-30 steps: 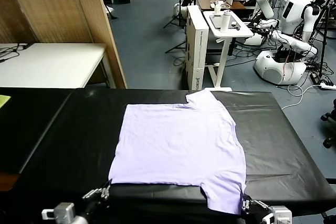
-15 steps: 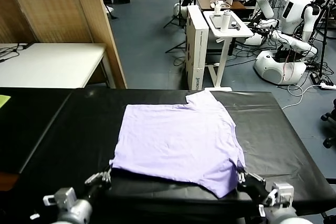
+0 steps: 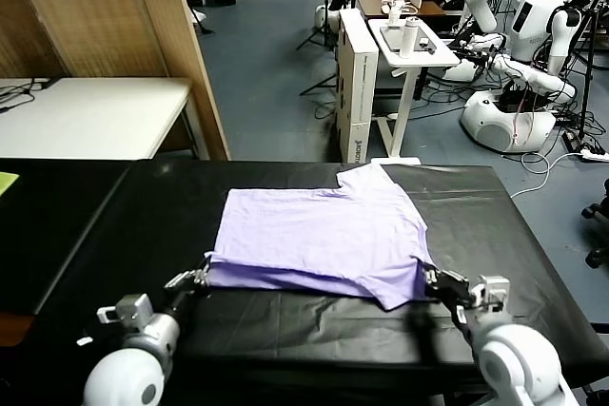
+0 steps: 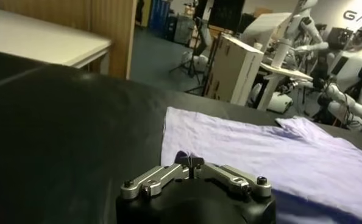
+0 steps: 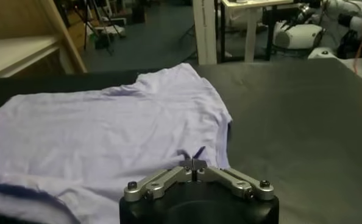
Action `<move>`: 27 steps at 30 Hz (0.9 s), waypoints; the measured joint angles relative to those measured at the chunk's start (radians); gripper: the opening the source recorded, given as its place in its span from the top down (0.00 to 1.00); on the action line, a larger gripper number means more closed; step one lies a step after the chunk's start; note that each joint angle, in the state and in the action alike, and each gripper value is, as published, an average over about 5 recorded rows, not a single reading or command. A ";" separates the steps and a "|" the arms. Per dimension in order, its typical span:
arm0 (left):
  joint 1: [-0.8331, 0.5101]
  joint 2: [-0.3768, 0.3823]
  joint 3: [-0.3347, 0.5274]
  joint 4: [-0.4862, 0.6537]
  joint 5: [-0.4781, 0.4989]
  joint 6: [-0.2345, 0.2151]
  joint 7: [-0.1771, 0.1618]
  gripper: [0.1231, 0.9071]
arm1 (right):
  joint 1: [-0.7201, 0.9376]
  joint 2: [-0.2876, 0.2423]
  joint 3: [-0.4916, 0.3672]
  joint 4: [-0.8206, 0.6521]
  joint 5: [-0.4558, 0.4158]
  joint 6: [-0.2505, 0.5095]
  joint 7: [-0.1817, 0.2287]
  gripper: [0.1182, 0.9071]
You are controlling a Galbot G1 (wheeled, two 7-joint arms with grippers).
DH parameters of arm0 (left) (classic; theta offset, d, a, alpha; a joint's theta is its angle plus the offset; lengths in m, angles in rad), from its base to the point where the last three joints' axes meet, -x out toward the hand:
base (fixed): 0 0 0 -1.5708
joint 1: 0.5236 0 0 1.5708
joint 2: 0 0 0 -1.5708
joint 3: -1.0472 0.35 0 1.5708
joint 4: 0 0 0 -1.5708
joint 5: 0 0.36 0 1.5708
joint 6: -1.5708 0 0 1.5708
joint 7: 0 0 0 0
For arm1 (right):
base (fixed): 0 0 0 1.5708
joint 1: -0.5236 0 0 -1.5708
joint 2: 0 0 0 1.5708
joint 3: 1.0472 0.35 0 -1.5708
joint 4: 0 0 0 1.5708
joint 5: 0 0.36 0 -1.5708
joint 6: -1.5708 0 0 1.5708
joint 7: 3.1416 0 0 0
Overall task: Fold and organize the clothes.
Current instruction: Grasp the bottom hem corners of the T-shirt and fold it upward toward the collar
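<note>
Two grippers are holding the T-shirt [image 3: 319, 240] at its near edge, as you can see from the head view. Your left gripper [image 3: 198, 278] is closed on the near left corner, and your right gripper [image 3: 430, 280] is closed on the near right corner. The T-shirt lies on the black table [image 3: 514, 235], with the near part lifted and folded over toward the far side. In each wrist view you see a small pinch of lavender fabric between the closed fingertips.
</note>
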 joint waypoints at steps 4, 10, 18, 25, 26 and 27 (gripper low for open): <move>-0.017 0.010 0.002 0.022 0.006 -0.003 0.009 0.97 | 0.035 0.010 -0.015 -0.036 -0.014 0.014 0.003 0.97; -0.028 0.013 0.000 0.050 0.023 -0.010 0.017 0.97 | 0.067 0.027 -0.030 -0.079 -0.040 0.031 0.004 0.97; -0.043 0.006 0.014 0.085 0.050 -0.014 0.028 0.97 | 0.093 0.041 -0.039 -0.120 -0.053 0.032 -0.008 0.96; -0.059 0.002 0.021 0.111 0.063 -0.019 0.040 0.91 | 0.057 0.019 -0.017 -0.075 -0.056 0.017 -0.040 0.53; -0.058 0.001 0.020 0.112 0.065 -0.021 0.042 0.85 | 0.046 0.013 -0.010 -0.062 -0.056 0.015 -0.042 0.45; -0.057 0.001 0.019 0.111 0.067 -0.022 0.043 0.79 | 0.034 0.007 -0.004 -0.047 -0.056 0.014 -0.043 0.38</move>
